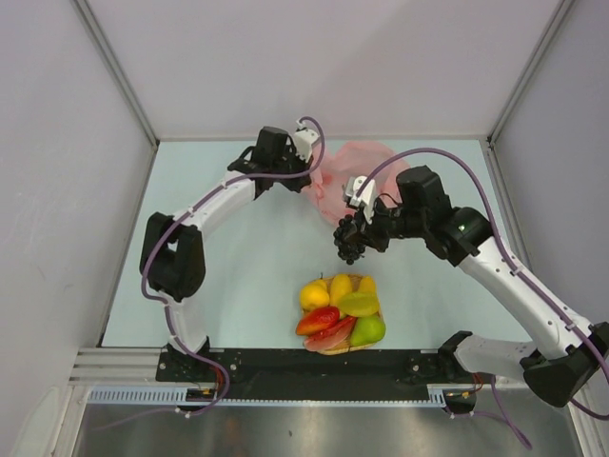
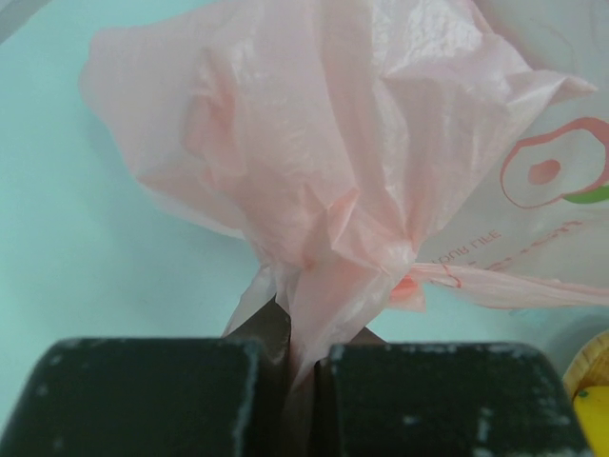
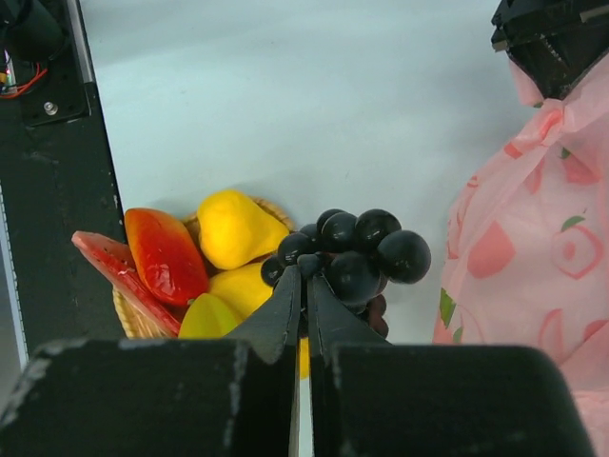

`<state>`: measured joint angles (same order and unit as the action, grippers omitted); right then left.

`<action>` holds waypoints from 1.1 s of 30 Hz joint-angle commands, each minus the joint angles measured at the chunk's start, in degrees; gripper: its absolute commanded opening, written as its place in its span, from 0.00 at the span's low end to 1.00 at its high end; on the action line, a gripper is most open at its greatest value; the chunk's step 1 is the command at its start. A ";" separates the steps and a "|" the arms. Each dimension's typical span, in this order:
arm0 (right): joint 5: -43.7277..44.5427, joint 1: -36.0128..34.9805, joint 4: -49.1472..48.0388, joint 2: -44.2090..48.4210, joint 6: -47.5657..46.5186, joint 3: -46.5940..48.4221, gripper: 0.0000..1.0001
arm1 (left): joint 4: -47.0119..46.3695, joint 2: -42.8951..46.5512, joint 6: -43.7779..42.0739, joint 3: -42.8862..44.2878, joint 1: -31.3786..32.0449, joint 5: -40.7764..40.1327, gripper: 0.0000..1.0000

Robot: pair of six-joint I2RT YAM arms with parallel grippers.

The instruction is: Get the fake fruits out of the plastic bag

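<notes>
The pink plastic bag [image 1: 357, 171] lies crumpled at the back of the table. My left gripper [image 1: 306, 181] is shut on a bunched fold of the plastic bag [image 2: 324, 190] and holds it up. My right gripper [image 1: 354, 228] is shut on the dark purple grape bunch [image 1: 349, 243], which hangs above the table in front of the bag. In the right wrist view the grape bunch [image 3: 357, 252] sits right at the gripper [image 3: 306, 276] tips. Several fake fruits [image 1: 340, 309], yellow, red and green, lie heaped on the woven tray [image 1: 360, 281] near the front edge.
Grey walls close in the table on the left, back and right. The black base rail [image 1: 314, 367] runs along the near edge, just in front of the tray. In the right wrist view the left gripper [image 3: 557, 43] shows at the top right, over the bag [image 3: 533, 267].
</notes>
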<state>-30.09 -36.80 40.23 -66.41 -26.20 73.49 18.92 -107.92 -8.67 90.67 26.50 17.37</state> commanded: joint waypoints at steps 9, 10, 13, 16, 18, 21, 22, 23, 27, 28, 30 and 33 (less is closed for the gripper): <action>0.82 -0.73 -3.22 -2.40 0.97 -0.81 0.00 | 2.53 5.44 2.69 -1.29 0.83 5.31 0.00; 0.82 -1.08 -3.31 -2.67 0.45 -0.90 0.00 | 2.44 5.44 2.86 -1.29 0.83 5.31 0.00; 1.69 -3.36 -3.84 -3.81 -0.78 -1.16 0.00 | 2.53 5.79 2.43 -1.29 0.83 5.31 0.00; 2.31 -5.21 -4.54 -4.78 -1.58 -1.95 0.00 | 2.97 6.49 1.11 -1.46 0.83 4.96 0.00; 2.66 -6.61 -4.46 -5.39 -2.63 -2.39 0.00 | 3.23 6.84 0.58 -2.08 0.83 4.87 0.00; 4.15 -8.81 -2.88 -5.83 -6.23 -3.18 0.00 | 3.23 7.72 1.02 -3.74 0.83 5.05 0.00; 4.42 -9.95 -1.92 -5.83 -7.02 -3.27 0.00 | 3.14 8.59 1.19 -4.27 0.83 5.22 0.00; 4.68 -10.31 -1.56 -6.01 -7.55 -3.36 0.00 | 2.88 9.12 1.54 -5.06 0.83 5.57 0.00; 4.16 -11.37 -0.06 -6.53 -8.96 -3.79 0.00 | 2.09 12.99 2.25 -9.97 0.83 5.92 0.00; 3.98 -11.54 0.81 -7.23 -9.05 -3.88 0.00 | 2.18 13.87 1.90 -10.86 0.83 6.01 0.00; 3.72 -12.25 0.91 -7.42 -9.31 -4.50 0.00 | 2.79 15.88 0.76 -12.79 0.83 5.93 0.00; 4.07 -12.95 -1.29 -6.36 -9.66 -6.60 0.00 | 3.23 17.21 -0.56 -14.46 0.83 4.88 0.00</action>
<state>-26.20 -48.66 40.12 -73.63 -34.15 68.66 22.48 -95.46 -7.64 77.89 27.14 21.65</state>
